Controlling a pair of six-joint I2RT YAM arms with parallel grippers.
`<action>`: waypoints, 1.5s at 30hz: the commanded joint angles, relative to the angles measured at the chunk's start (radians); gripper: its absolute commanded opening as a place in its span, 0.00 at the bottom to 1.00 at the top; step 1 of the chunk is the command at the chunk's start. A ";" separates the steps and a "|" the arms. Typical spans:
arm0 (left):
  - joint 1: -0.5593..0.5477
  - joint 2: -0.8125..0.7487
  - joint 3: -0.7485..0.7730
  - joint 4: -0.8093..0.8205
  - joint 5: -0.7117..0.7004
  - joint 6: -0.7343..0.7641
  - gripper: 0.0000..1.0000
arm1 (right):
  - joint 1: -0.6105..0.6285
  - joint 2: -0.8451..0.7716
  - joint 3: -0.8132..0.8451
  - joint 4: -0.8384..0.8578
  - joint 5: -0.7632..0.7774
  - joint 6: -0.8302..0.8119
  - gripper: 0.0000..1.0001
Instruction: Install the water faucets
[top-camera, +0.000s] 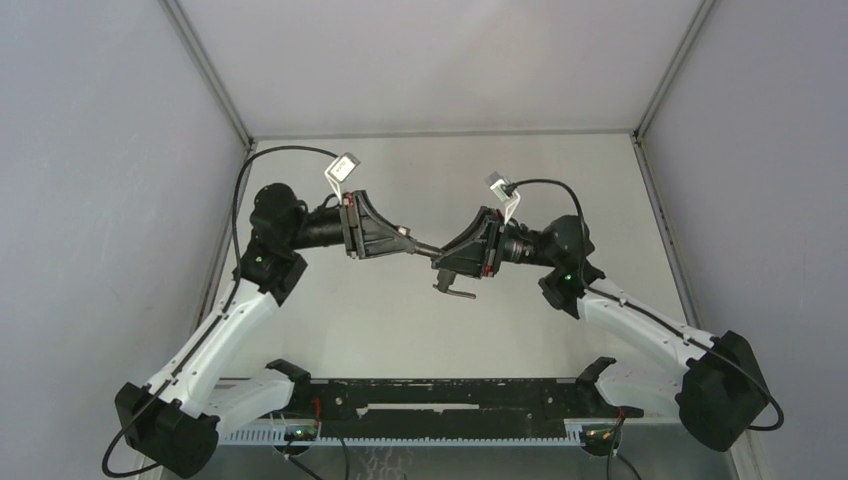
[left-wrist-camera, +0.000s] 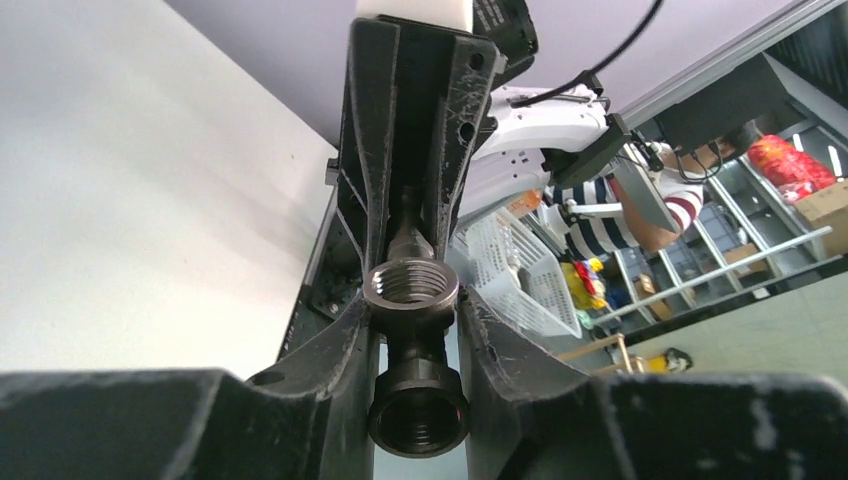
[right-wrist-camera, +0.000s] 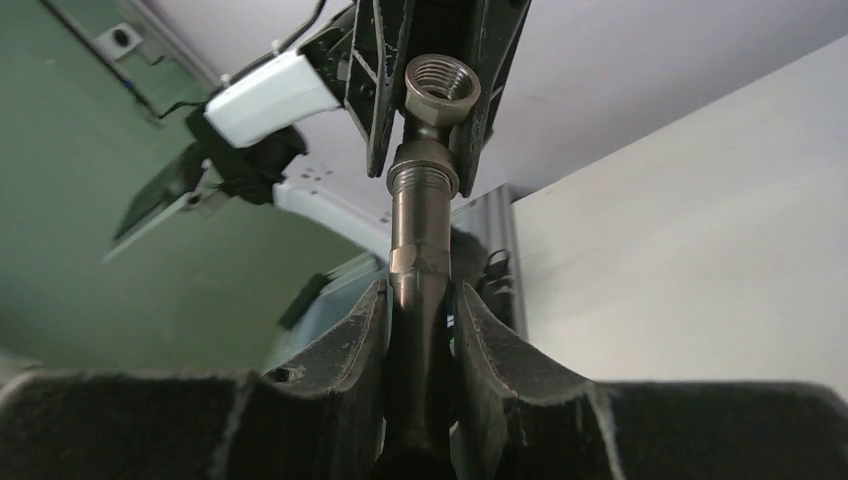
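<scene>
Top external: left claw (top-camera: 404, 238) clenched on short dull grey-brown threaded metal fitting (left-wrist-camera: 411, 292); right claw (top-camera: 452, 254), at its 3 o'clock, clenched on slim grey-brown metal stem (right-wrist-camera: 420, 240); ends touching above counter (top-camera: 560, 180). Risk: any tilt would likely cross-thread the joint.

A pale table top (top-camera: 400, 330) fills the centre of the top view, boxed in by plain grey-lilac walls (top-camera: 100, 150) with aluminium posts (top-camera: 205, 70) in the upper corners. At the right of the left wrist view stand cluttered shelves (left-wrist-camera: 745, 215) and a white mesh basket (left-wrist-camera: 505, 270). The light is even.
</scene>
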 joint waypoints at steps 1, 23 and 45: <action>-0.094 -0.020 -0.041 0.107 0.059 0.085 0.00 | -0.013 0.072 0.181 0.163 -0.205 0.312 0.00; -0.302 -0.304 -0.219 -0.234 -0.371 1.018 0.00 | -0.111 0.361 0.344 0.148 -0.360 1.006 0.00; -0.672 -0.275 -0.344 -0.346 -1.165 1.711 0.00 | -0.211 0.412 0.329 -0.281 -0.296 0.921 0.00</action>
